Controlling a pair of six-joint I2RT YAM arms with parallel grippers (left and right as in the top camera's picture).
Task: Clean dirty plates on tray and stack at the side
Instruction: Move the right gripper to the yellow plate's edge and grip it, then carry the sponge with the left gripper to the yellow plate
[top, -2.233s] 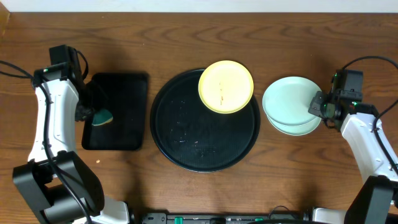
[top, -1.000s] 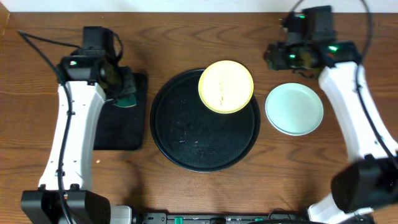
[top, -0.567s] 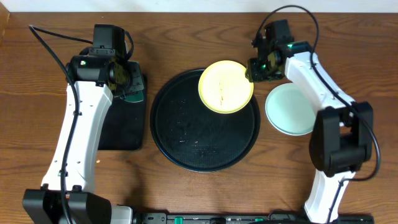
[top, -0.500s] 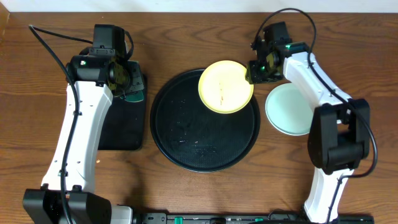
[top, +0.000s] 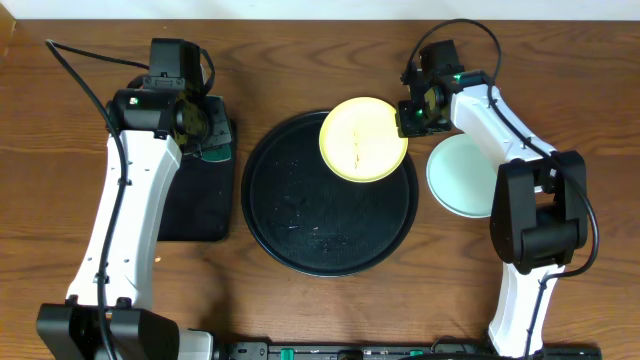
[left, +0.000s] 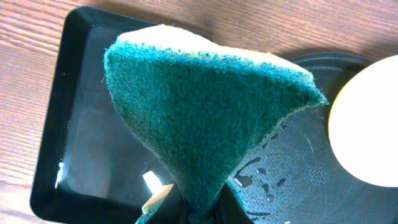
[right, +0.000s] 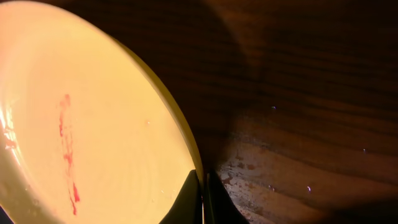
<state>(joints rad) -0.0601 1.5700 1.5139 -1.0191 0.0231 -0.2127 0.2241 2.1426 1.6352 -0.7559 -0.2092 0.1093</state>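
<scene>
Your right gripper (top: 413, 112) has reached the yellow plate (top: 363, 139), fingers (right: 191, 198) pinching its rim; left gripper (top: 205, 135) pinches the sponge (left: 205, 118). Steady it, then wipe.

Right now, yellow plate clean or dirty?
Dirty: yellow plate has a red streak in its middle, plain in the right wrist view.

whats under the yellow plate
The yellow plate lies over the upper right rim of the round black tray, and its far edge hangs out over the wooden table. The plate covers that part of the tray, so anything beneath it cannot be seen.
</scene>
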